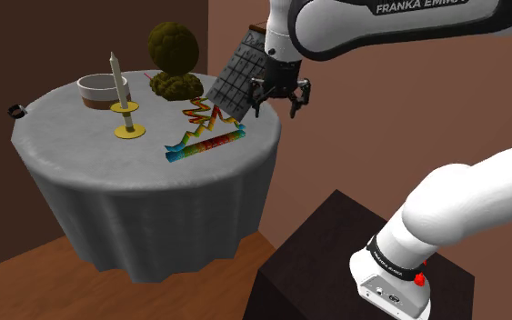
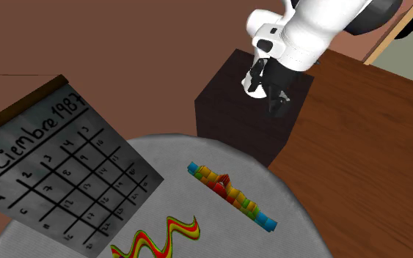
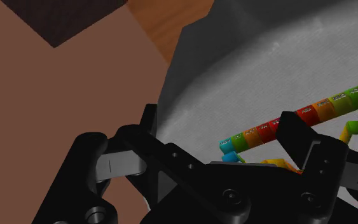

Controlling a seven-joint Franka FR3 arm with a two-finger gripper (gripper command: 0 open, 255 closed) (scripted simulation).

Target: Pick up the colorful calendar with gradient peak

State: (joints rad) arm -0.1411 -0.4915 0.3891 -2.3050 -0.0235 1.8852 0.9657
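The colourful calendar (image 1: 206,144) — a rainbow row of blocks — stands upright on the grey-clothed bench (image 1: 81,155), below my pincer (image 1: 281,95) and apart from it. My pincer hangs over the bench's rim, its fingers (image 3: 149,127) spread wide with nothing between them. Just beside it leans a grey grid calendar (image 1: 235,77) — farther beyond stand a candle (image 1: 115,77) and a bowl (image 1: 99,88).
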